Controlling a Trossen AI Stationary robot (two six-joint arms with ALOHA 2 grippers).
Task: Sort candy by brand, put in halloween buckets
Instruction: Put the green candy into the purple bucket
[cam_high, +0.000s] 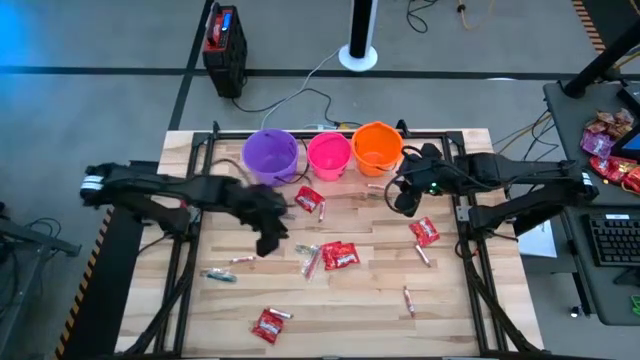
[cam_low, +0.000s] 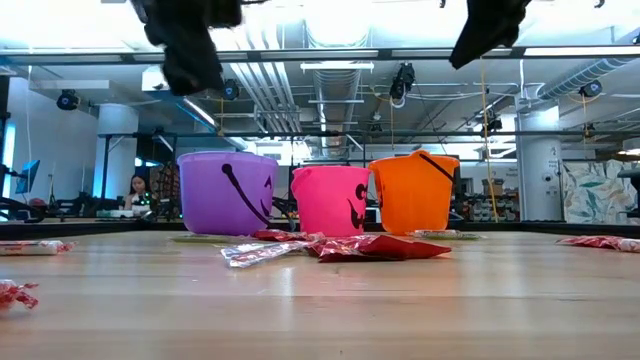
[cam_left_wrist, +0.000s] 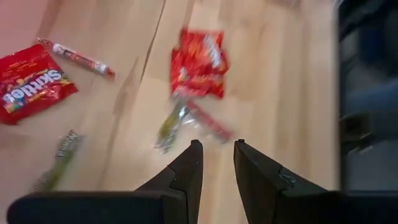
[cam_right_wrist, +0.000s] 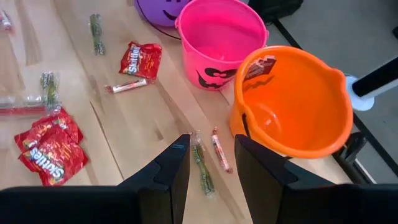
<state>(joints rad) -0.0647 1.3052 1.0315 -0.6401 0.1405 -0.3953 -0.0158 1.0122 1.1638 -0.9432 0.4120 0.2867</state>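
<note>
Both grippers are empty: your left gripper (cam_left_wrist: 217, 163) hovers slightly parted over the table; your right gripper (cam_right_wrist: 211, 168) waits parted just beside the orange bucket (cam_right_wrist: 292, 102), ready for sorting.

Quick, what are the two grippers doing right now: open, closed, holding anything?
Left gripper: open, empty, above the table.
Right gripper: open, empty, beside the orange bucket.

The wooden table (cam_high: 350, 300) stands on a gray floor (cam_high: 90, 110) marked with dark lines. Past the table is a big room with bright ceiling lights (cam_low: 350, 52), pipes (cam_low: 262, 85) overhead, and a person (cam_low: 135, 190) sitting far back.
</note>
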